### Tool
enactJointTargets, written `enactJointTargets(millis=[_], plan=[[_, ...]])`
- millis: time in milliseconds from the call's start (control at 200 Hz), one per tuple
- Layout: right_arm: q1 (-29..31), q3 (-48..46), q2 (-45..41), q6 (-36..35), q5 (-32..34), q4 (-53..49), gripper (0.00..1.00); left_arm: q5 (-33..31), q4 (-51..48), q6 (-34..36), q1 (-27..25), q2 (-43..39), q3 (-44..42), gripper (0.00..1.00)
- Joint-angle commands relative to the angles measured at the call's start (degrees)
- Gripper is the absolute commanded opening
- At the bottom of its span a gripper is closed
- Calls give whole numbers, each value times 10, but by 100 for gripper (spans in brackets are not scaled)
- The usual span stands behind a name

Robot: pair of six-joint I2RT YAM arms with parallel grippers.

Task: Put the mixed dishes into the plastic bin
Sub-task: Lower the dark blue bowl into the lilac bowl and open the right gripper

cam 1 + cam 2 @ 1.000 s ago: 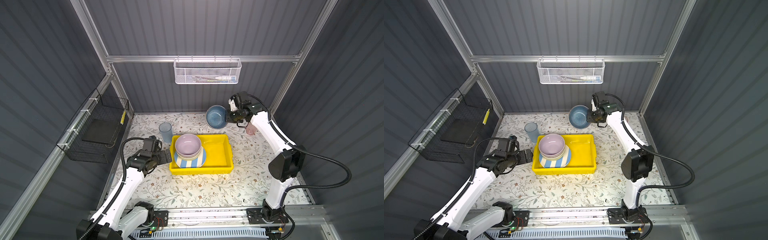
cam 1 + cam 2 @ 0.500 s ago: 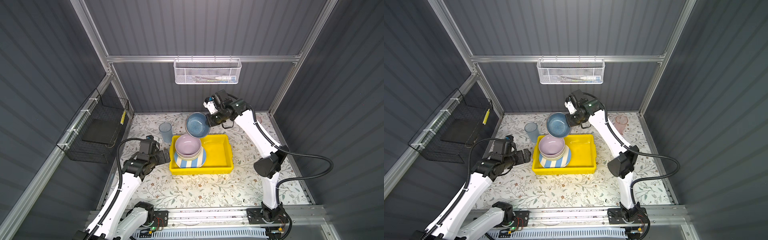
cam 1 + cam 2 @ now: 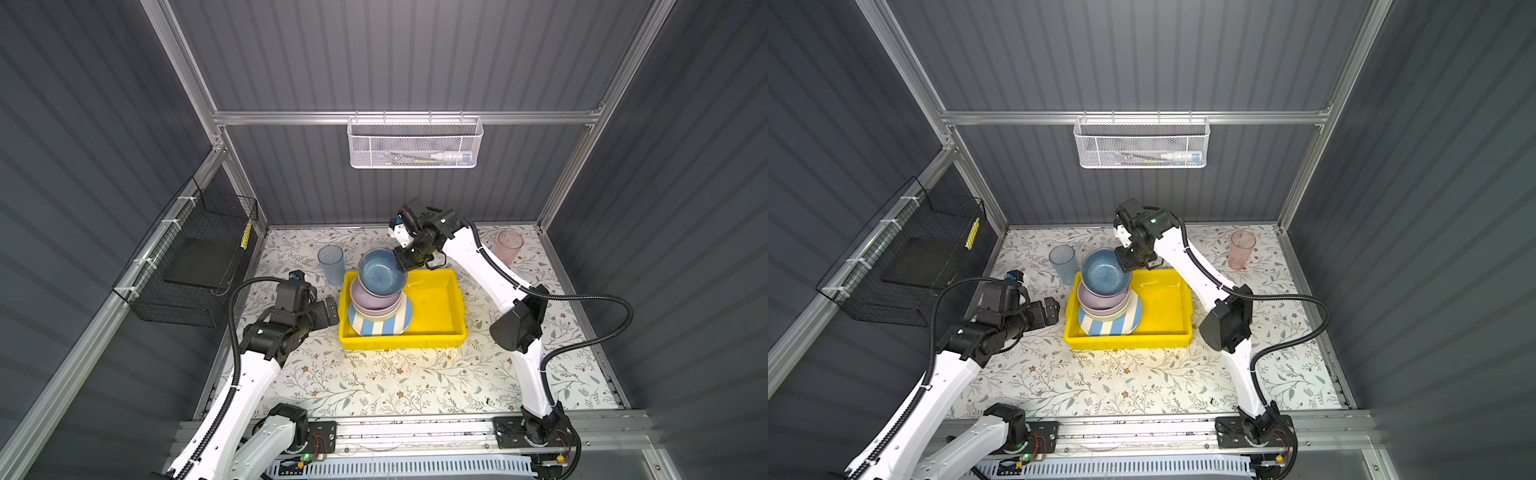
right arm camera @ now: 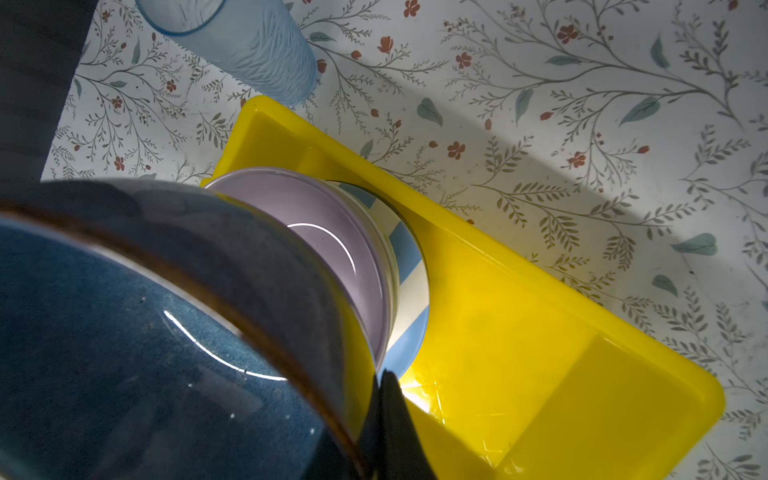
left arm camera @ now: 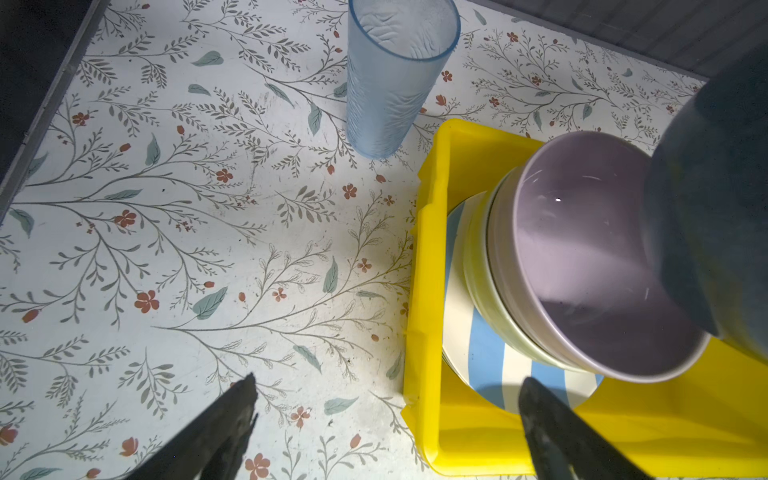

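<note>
My right gripper (image 3: 405, 261) (image 4: 378, 399) is shut on the rim of the dark blue bowl (image 3: 381, 272) (image 4: 124, 353). The bowl hangs tilted just over the lilac bowl (image 3: 370, 301) (image 5: 582, 266). That one is nested in a pale green bowl (image 5: 478, 266) on the blue-white striped plate (image 3: 374, 326), in the left half of the yellow plastic bin (image 3: 440, 316) (image 3: 1163, 311). My left gripper (image 3: 328, 309) (image 5: 386, 382) is open and empty beside the bin's left wall. A blue tumbler (image 3: 331, 262) (image 5: 390, 79) stands upright behind the bin's left corner. A pink tumbler (image 3: 509, 246) stands at the back right.
A black wire basket (image 3: 199, 262) hangs on the left wall and a white mesh basket (image 3: 415, 143) on the back wall. The bin's right half holds nothing. The floral table (image 3: 395, 382) runs in front of the bin.
The right arm swung the dark blue bowl from the back right leftward and down to just above the lilac bowl. The left gripper stayed open beside the bin, shifting only slightly.
</note>
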Motion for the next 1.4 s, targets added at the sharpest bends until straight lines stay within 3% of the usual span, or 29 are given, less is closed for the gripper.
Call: enactJointTargets(millis=[0,760,1391], plan=[[10,2,2,17,-17,34,0,-7,-3,13,4,-7,-8,100],[30,-14,34,31,42,18,0,-8,1,11,5,-10,-10,100],[42,-16,42,37,55,-1,16,-5,1,9,4,-15,-12,100]])
